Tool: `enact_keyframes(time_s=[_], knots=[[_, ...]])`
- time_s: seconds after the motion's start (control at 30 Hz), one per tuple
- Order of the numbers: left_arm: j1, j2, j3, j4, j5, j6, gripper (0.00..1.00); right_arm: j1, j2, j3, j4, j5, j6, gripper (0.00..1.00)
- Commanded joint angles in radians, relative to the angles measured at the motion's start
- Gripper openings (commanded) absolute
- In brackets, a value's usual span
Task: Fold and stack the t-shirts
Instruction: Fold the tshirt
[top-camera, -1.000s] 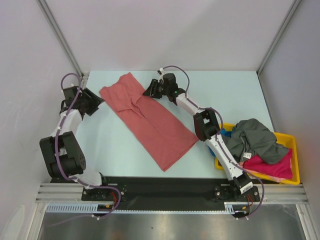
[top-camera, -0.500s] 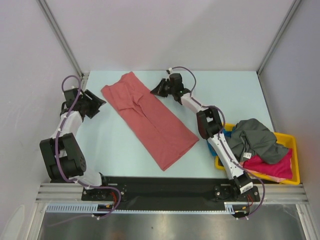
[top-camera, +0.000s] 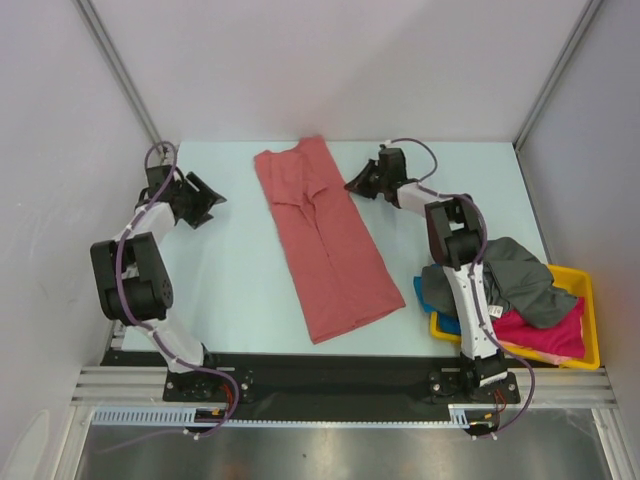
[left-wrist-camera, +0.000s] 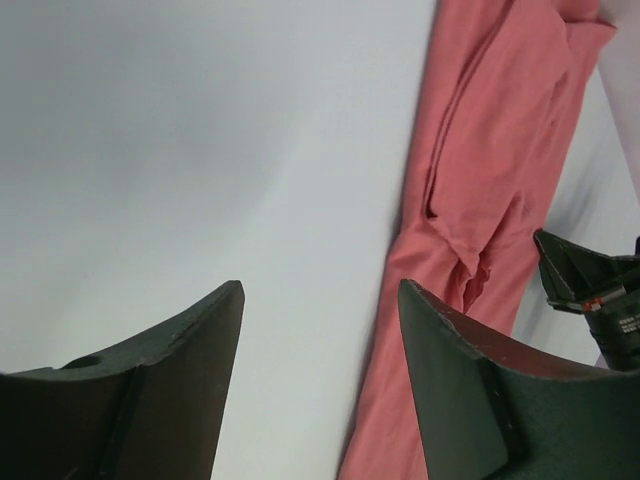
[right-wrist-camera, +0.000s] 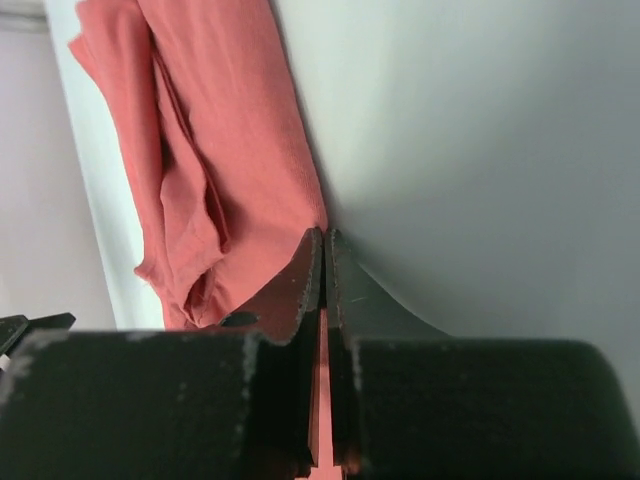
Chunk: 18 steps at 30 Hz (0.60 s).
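A salmon-red t-shirt (top-camera: 325, 235) lies folded into a long strip down the middle of the table. It also shows in the left wrist view (left-wrist-camera: 500, 150) and in the right wrist view (right-wrist-camera: 220, 130). My right gripper (top-camera: 352, 187) is at the strip's far right edge, shut on that edge of the cloth (right-wrist-camera: 325, 235). My left gripper (top-camera: 207, 200) is open and empty over bare table to the left of the shirt (left-wrist-camera: 320, 290). A dark grey t-shirt (top-camera: 510, 275), a magenta-pink one (top-camera: 545, 335) and a bright blue one (top-camera: 428, 290) are heaped at the right.
The heap sits in and over a yellow plastic tray (top-camera: 590, 320) at the near right. The dark grey cloth hangs over the tray's left rim. Metal frame posts stand at the table's far corners. The right gripper's dark body shows in the left wrist view (left-wrist-camera: 590, 290).
My right gripper has moved right along the far side, and the salmon-red shirt has swung with it from a diagonal to nearly straight. My left gripper has moved lower and slightly right.
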Motion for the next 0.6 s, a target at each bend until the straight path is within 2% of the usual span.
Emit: enact_keyframes(time_s=[0.0,0.03,0.13,0.23,0.37,0.47,0.5,0.57], knots=[[-0.045,0.045,0.076,-0.011,0.026,0.005,0.69,-0.026,-0.148,-0.162,-0.068,0.059,-0.043,0.00],[-0.062,0.059,0.085,-0.005,0.032,0.005,0.69,-0.027,-0.182,-0.268,-0.040,0.065,-0.039,0.00],[-0.092,0.114,0.121,0.044,0.081,0.003,0.69,-0.024,-0.278,-0.450,0.025,0.101,0.010,0.00],[-0.132,0.168,0.150,0.063,0.105,0.000,0.69,-0.018,-0.320,-0.519,0.021,0.131,0.056,0.00],[-0.184,0.142,0.144,0.010,0.081,0.040,0.70,-0.016,-0.319,-0.475,-0.076,0.135,0.012,0.01],[-0.227,0.107,0.118,-0.015,0.078,0.075,0.71,-0.042,-0.305,-0.394,-0.217,0.143,-0.092,0.18],[-0.228,0.098,0.110,-0.038,0.075,0.083,0.71,-0.053,-0.293,-0.319,-0.246,0.119,-0.124,0.24],[-0.263,0.087,0.110,-0.043,0.059,0.097,0.71,-0.078,-0.261,-0.227,-0.320,0.082,-0.230,0.29]])
